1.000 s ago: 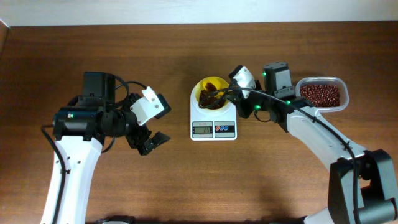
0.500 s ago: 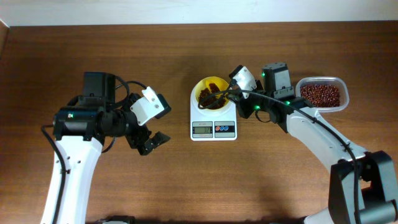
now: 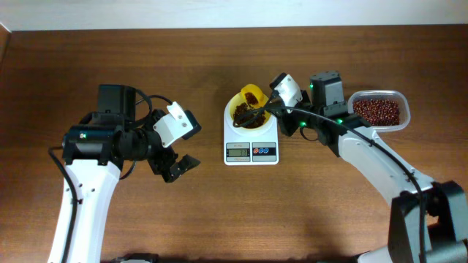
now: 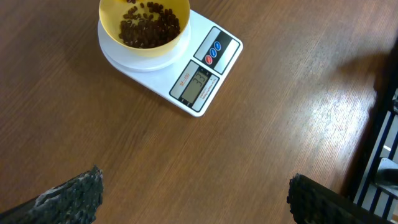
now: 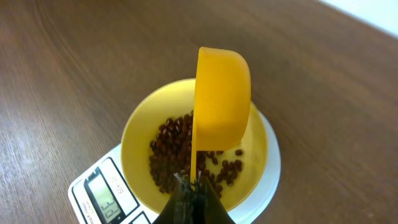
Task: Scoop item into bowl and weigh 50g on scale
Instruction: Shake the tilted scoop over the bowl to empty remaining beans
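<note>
Yellow scoop (image 5: 221, 99) now stands tipped on edge, raised from its lower position half a second ago, handle clamped in the right gripper (image 5: 191, 198). Bowl (image 5: 138, 134) of beans (image 5: 169, 154) sits on the scale (image 4: 202, 65) just beneath and ahead of that gripper; left gripper (image 4: 193, 198) spread wide, well apart.

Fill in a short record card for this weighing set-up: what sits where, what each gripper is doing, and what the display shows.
bowl: pale yellow, standing on the scale
beans: loose heap inside the bowl
scoop: yellow, tipped on edge above the bowl
right gripper: shut on the scoop's handle
left gripper: open, holding nothing, over the table, apart from the scale
tub: clear, holds more beans, on the right arm's side of the scale
display: reads 33
</note>
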Action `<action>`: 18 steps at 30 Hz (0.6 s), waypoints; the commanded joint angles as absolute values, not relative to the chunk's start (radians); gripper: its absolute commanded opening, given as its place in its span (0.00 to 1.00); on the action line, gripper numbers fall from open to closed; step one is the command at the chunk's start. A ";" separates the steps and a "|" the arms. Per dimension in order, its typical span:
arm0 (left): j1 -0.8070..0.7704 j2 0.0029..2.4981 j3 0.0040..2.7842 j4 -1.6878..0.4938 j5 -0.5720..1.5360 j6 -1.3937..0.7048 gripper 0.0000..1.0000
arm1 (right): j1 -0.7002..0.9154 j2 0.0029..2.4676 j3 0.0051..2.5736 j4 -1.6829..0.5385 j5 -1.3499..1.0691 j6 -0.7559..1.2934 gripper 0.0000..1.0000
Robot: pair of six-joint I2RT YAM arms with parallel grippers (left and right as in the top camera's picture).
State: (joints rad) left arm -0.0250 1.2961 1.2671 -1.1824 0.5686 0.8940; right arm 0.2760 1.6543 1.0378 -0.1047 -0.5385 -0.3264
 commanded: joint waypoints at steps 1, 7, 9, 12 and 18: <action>-0.023 1.296 1.274 -1.183 0.571 0.884 0.99 | 0.281 1.581 1.058 -0.117 -0.537 -0.337 0.04; -0.023 1.296 1.274 -1.183 0.571 0.884 0.99 | 0.282 1.593 1.056 -0.187 -0.459 -0.337 0.04; -0.023 1.296 1.274 -1.183 0.572 0.884 0.99 | 0.282 1.593 1.056 -0.187 -0.459 -0.337 0.04; -0.023 1.296 1.274 -1.183 0.571 0.884 0.99 | 0.282 1.593 1.056 -0.187 -0.459 -0.337 0.04; -0.023 1.296 1.274 -1.183 0.572 0.884 0.99 | 0.282 1.593 1.056 -0.187 -0.459 -0.337 0.04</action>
State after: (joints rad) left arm -0.0250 1.2961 1.2671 -1.1820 0.5686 0.8940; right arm 0.2760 1.5982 1.0454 -0.1932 -0.4675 -0.3363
